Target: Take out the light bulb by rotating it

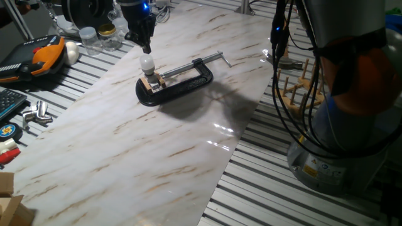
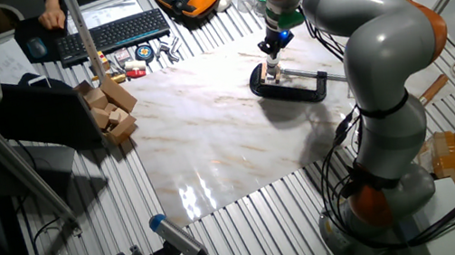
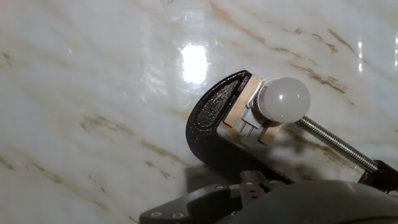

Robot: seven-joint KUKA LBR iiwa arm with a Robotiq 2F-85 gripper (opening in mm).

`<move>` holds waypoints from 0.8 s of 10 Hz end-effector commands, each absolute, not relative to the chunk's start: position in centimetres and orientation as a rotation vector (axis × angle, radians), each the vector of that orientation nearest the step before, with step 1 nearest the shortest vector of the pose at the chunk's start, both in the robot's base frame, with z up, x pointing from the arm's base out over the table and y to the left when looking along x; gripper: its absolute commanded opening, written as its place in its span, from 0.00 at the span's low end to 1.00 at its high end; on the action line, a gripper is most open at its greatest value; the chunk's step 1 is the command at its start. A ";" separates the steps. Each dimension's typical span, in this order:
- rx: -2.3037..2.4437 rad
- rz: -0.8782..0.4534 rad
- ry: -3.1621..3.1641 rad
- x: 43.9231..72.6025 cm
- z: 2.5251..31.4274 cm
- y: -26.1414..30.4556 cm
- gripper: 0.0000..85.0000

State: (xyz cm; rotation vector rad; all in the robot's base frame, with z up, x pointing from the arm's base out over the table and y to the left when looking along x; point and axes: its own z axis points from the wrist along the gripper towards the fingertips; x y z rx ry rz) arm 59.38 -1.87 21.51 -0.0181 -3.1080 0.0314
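Observation:
The light bulb (image 1: 146, 63) is small, round and frosted white. It stands upright in a socket held between wooden pads in the jaws of a black C-clamp (image 1: 179, 83) lying on the marble board. My gripper (image 1: 147, 46) hangs just above the bulb, fingers pointing down, not touching it. In the hand view the bulb (image 3: 284, 99) sits upper right with the clamp (image 3: 208, 134) around its base, and only the hand's dark body shows at the bottom edge. From the other fixed view the gripper (image 2: 271, 48) is over the clamp (image 2: 292, 87). The finger gap is not visible.
Glass jars (image 1: 97, 37), a white egg-shaped object (image 1: 73, 51) and an orange-black pendant (image 1: 41, 55) lie left of the board. A wooden peg rack (image 1: 300, 88) and cables stand to the right. Wooden blocks (image 2: 110, 109) and a keyboard (image 2: 115, 34) sit beyond.

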 end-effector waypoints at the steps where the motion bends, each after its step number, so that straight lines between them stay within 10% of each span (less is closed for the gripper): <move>1: -0.014 0.024 -3.101 59.4 21.5 -1.9 0.00; 8: -0.068 0.078 -3.076 59.4 21.5 -1.9 0.00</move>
